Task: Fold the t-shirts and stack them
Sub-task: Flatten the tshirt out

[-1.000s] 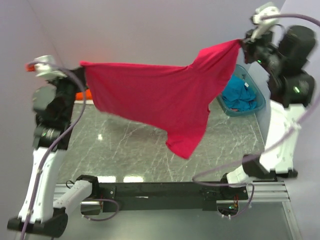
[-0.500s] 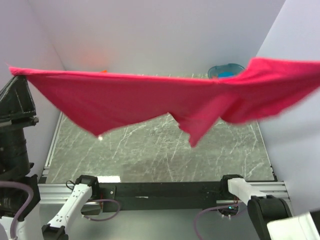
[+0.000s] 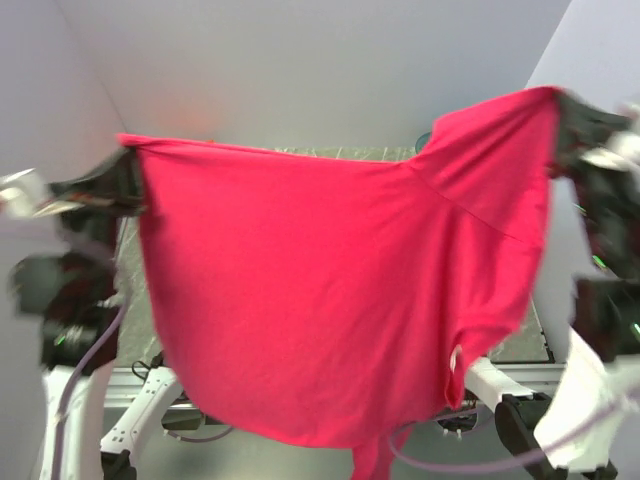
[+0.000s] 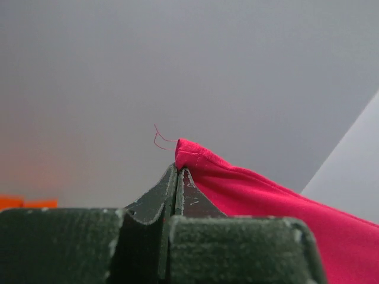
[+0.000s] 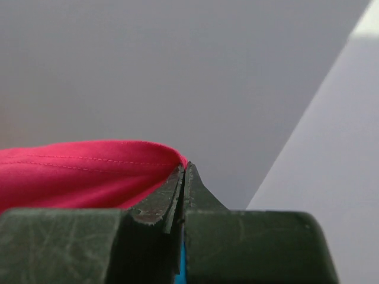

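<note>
Magenta-red t-shirt [image 3: 320,290] hangs spread above the counter [image 3: 528,340], top corners pinched by the left gripper [image 4: 177,174] and right gripper [image 5: 184,171]; such thin edge grips may slip and drop it.

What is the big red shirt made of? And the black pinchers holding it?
The magenta-red soft t-shirt looks like matte knit cloth, maybe cotton: it droops, has a stitched hem and a loose thread. The left pincer and right pincer look like hard dark plastic or metal, matte and scuffed.
</note>
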Action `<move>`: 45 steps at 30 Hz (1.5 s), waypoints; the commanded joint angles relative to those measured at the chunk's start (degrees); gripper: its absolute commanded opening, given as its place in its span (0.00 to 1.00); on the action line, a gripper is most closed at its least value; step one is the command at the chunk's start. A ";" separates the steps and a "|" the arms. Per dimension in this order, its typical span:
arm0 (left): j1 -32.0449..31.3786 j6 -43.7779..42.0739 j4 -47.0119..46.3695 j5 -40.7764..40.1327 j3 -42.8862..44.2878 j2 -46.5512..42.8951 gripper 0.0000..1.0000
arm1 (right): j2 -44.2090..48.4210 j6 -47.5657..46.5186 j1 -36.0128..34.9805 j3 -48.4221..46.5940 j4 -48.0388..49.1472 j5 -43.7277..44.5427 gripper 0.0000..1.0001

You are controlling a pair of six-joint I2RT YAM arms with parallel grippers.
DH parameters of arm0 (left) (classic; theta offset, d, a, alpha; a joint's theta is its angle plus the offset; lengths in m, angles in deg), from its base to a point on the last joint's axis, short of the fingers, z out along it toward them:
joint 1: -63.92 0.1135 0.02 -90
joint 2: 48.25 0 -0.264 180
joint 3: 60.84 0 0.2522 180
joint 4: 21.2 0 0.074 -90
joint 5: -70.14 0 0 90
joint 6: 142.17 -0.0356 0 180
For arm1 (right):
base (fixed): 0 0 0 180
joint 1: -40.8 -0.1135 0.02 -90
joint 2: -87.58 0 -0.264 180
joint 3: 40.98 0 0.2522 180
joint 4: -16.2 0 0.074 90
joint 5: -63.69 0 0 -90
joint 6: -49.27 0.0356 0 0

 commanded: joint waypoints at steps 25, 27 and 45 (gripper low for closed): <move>0.67 -8.47 6.27 -9.49 14.96 82.64 0.00 | -67.80 -3.63 -4.65 3.60 8.02 -3.57 0.00; 0.67 -8.38 6.45 -9.49 16.90 84.40 0.00 | -68.24 -3.28 -4.74 2.63 8.37 -3.04 0.00; 1.99 -9.70 3.29 -10.19 19.72 85.90 0.00 | -50.05 -1.79 -4.83 21.87 13.73 -7.52 0.00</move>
